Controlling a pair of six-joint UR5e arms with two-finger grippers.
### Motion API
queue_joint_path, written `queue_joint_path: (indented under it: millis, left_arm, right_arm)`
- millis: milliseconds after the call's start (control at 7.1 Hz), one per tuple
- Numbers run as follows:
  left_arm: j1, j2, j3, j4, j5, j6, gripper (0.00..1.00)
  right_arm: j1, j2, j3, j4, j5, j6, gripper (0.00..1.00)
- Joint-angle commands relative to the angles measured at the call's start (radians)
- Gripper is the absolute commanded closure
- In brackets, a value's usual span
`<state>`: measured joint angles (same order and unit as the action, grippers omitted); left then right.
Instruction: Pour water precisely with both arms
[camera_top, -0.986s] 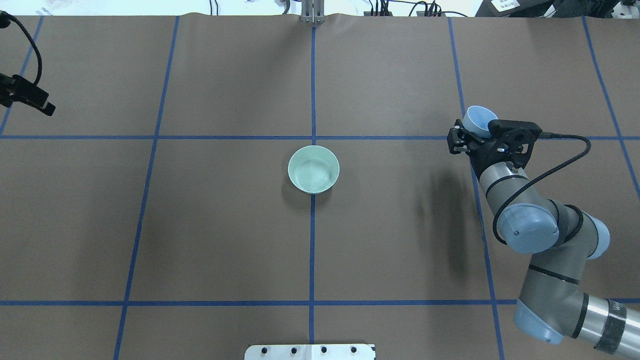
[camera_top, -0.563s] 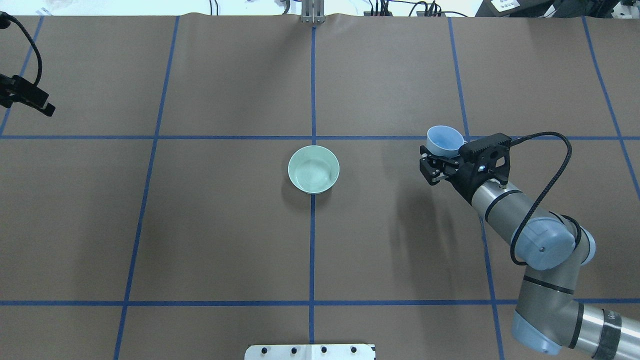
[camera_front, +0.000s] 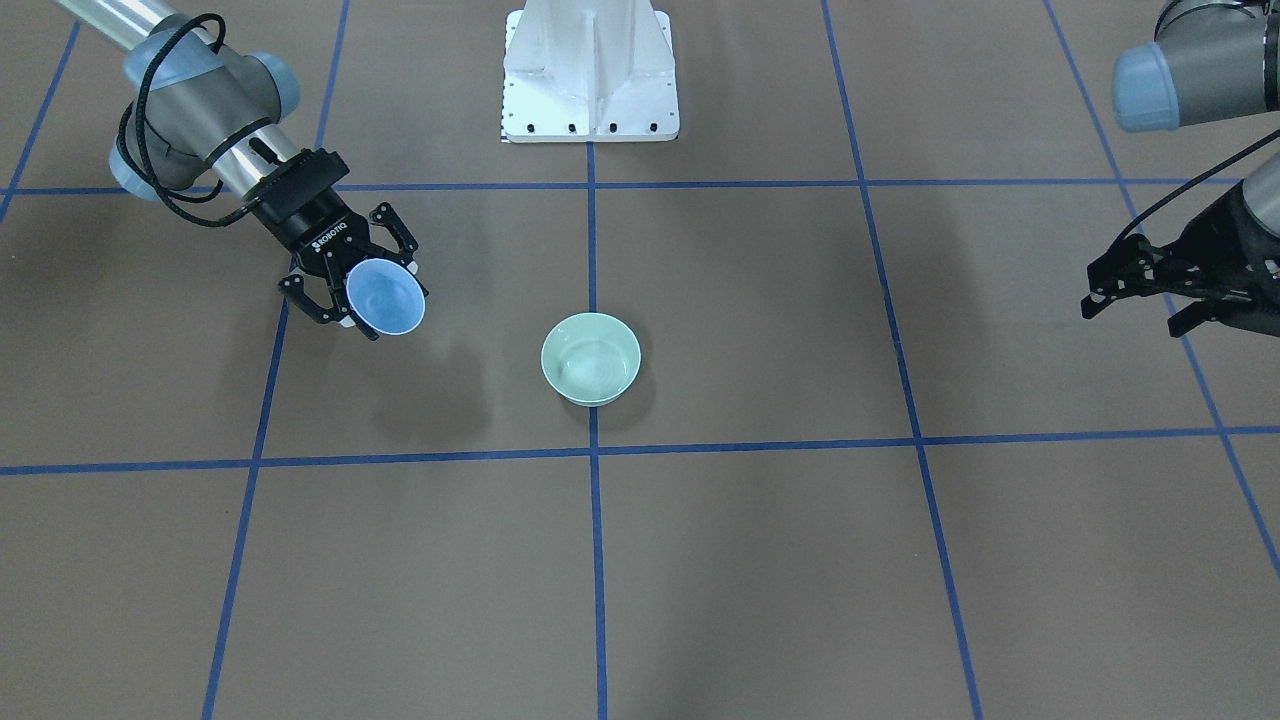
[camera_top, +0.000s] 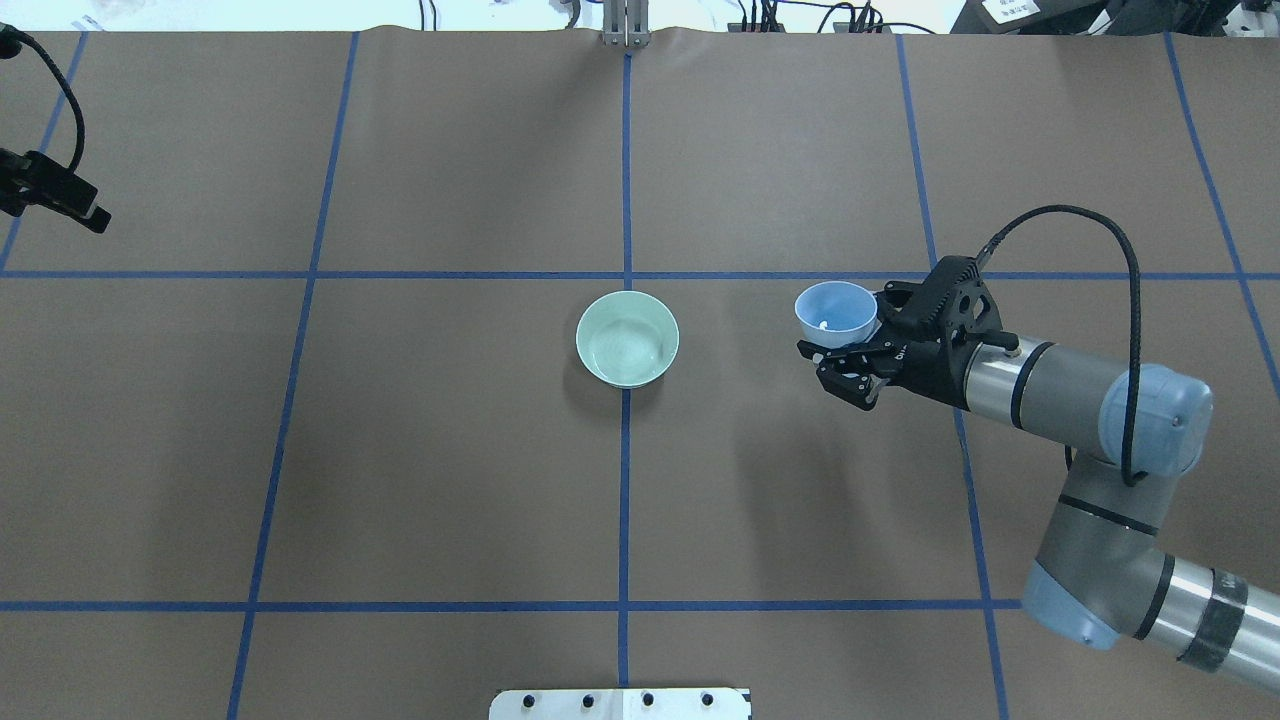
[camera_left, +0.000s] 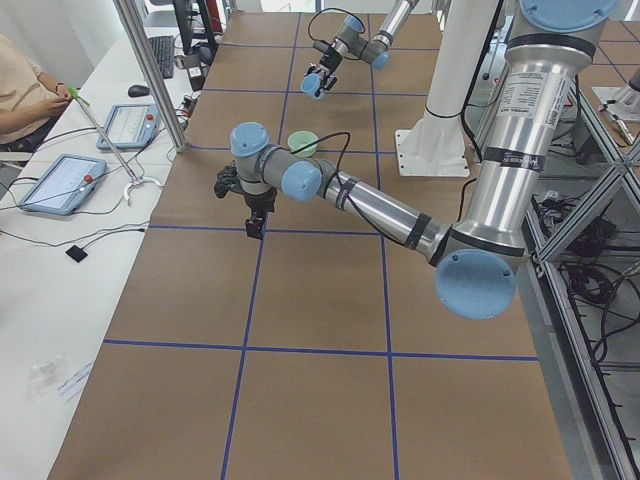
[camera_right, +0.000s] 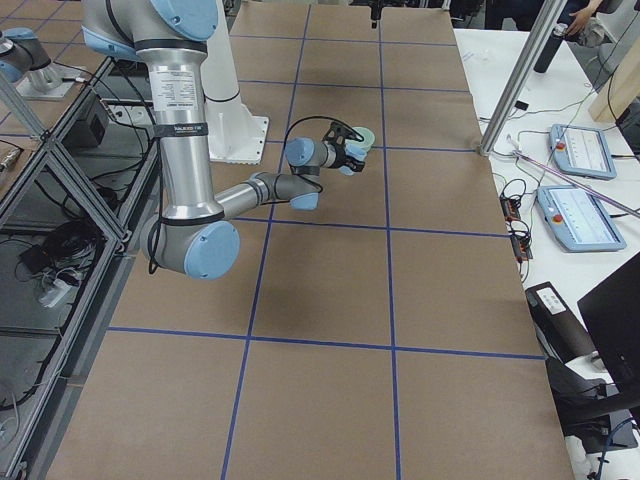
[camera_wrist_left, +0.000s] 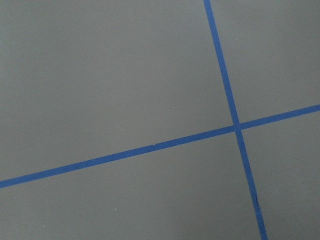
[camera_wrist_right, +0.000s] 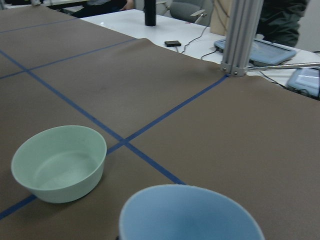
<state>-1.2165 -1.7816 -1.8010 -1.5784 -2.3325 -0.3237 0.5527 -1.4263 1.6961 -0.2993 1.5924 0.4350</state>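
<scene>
A pale green bowl (camera_top: 627, 338) stands at the table's centre, with no water showing in it. The bowl also shows in the front view (camera_front: 591, 358) and the right wrist view (camera_wrist_right: 60, 162). My right gripper (camera_top: 850, 338) is shut on a light blue cup (camera_top: 837, 310), held above the table to the bowl's right and apart from it. A whitish glint shows inside the cup. The cup's rim fills the bottom of the right wrist view (camera_wrist_right: 190, 215). My left gripper (camera_front: 1140, 290) hangs open and empty at the table's far left edge (camera_top: 55, 192).
The white pedestal (camera_front: 590, 70) stands at the robot's side of the table. Blue tape lines (camera_top: 625, 500) cross the brown table cover. A metal post (camera_top: 625, 25) stands at the far edge. A side table with tablets (camera_left: 60, 180) and a seated person lies beyond that edge.
My right arm has swung the blue cup left and toward the robot, closer to the green bowl. The left arm has not moved.
</scene>
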Motion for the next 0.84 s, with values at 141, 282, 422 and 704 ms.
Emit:
queue_joint_path:
  millis: [141, 282, 422, 704]
  left_arm:
    - [0.0, 0.001, -0.001, 0.0, 0.001, 0.0, 0.0]
    - [0.0, 0.001, 0.002, 0.001, -0.004, 0.0, 0.0]
    - [0.0, 0.001, 0.003, 0.001, -0.037, 0.002, 0.0]
    - [0.0, 0.001, 0.0, 0.001, -0.047, 0.0, 0.0]
  right_arm:
    - [0.044, 0.087, -0.007, -0.102, 0.184, -0.051, 1.0]
    - [0.044, 0.11, -0.004, -0.169, 0.207, -0.051, 1.0]
    - [0.044, 0.136, -0.003, -0.229, 0.216, -0.053, 1.0]
    - [0.041, 0.2, 0.008, -0.378, 0.218, -0.053, 1.0]
